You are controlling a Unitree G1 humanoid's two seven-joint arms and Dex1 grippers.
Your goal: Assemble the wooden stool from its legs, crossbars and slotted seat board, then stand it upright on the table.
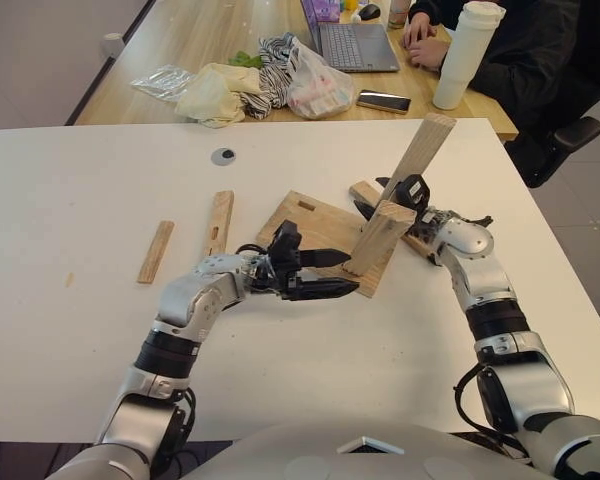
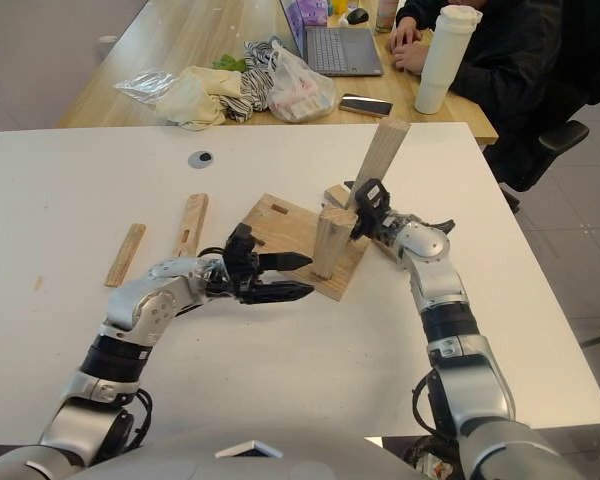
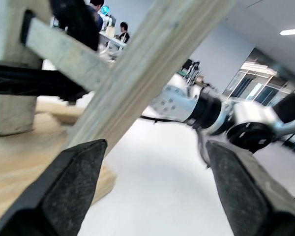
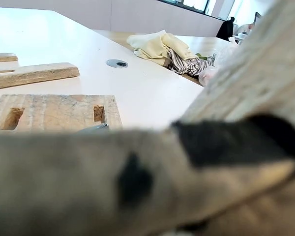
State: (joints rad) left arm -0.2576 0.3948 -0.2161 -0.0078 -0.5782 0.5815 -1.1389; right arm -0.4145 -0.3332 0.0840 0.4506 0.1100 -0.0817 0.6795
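The slotted seat board [image 1: 300, 225] lies flat on the white table [image 1: 80, 180]. A short leg [image 1: 380, 238] stands upright at its near right corner. Behind it a longer leg [image 1: 425, 145] leans up and to the right, and my right gripper [image 1: 390, 200] is around the crossbar between the two legs. The right wrist view has that leg [image 4: 265, 64] close up, with the board's slots [image 4: 99, 113] beyond. My left gripper [image 1: 330, 273] is open at the board's near edge, its tips pointing at the short leg. Its fingers [image 3: 73, 182] are spread wide in the left wrist view, below the leaning leg [image 3: 152, 59].
Two loose wooden bars, one plain [image 1: 156, 251] and one slotted [image 1: 219, 222], lie left of the board. A grey disc [image 1: 223, 156] sits farther back. Another wooden piece [image 1: 365, 190] lies under the right gripper. The table behind holds bags [image 1: 270, 80], a phone [image 1: 384, 101] and a bottle [image 1: 458, 55].
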